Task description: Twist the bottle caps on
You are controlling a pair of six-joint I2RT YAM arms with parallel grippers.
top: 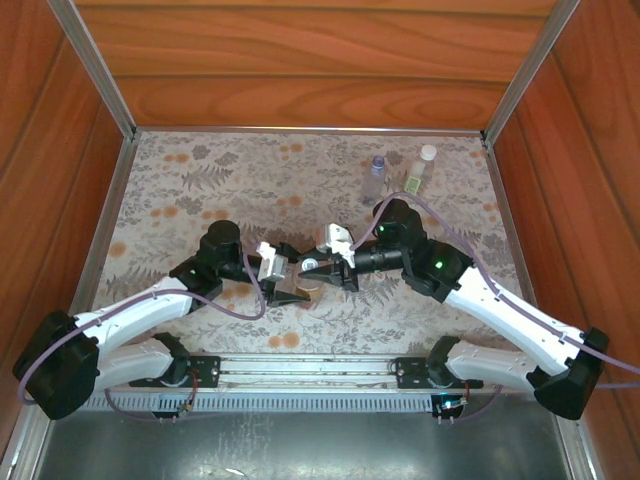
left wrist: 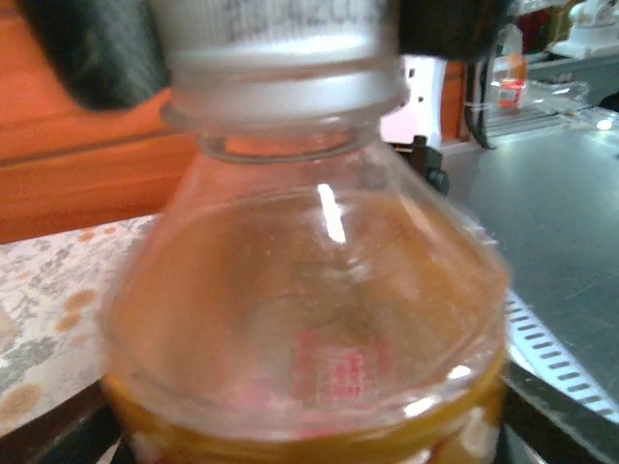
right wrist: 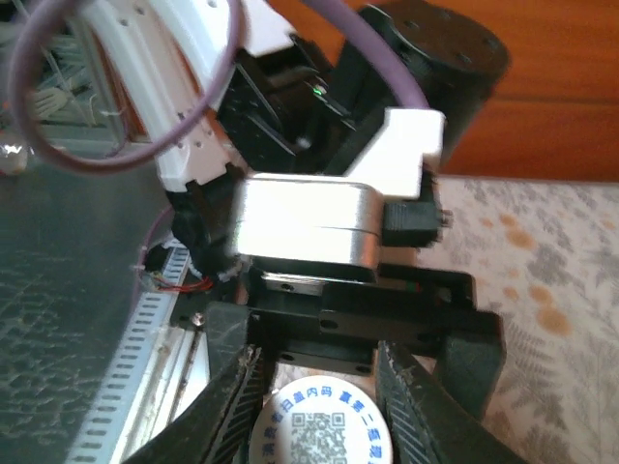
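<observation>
The amber bottle [left wrist: 309, 319] is held upright between the two arms at the middle of the table [top: 313, 281]. My left gripper [top: 288, 286] is open around its body, and the dark fingers [left wrist: 546, 416] show at the bottom corners of the left wrist view. A white cap [left wrist: 280, 48] sits on the bottle's neck. My right gripper [right wrist: 319, 416] is shut on that cap [right wrist: 319, 435], whose top bears a blue QR print, with a ribbed finger on each side. In the top view the right gripper [top: 322, 268] meets the left one head on.
At the back right stand the bluish bottle [top: 375, 180] and the green-label bottle [top: 419, 172], the latter with a white cap on top. Wooden walls enclose the floral cloth [top: 200, 190]. A metal rail [top: 310, 372] runs along the near edge.
</observation>
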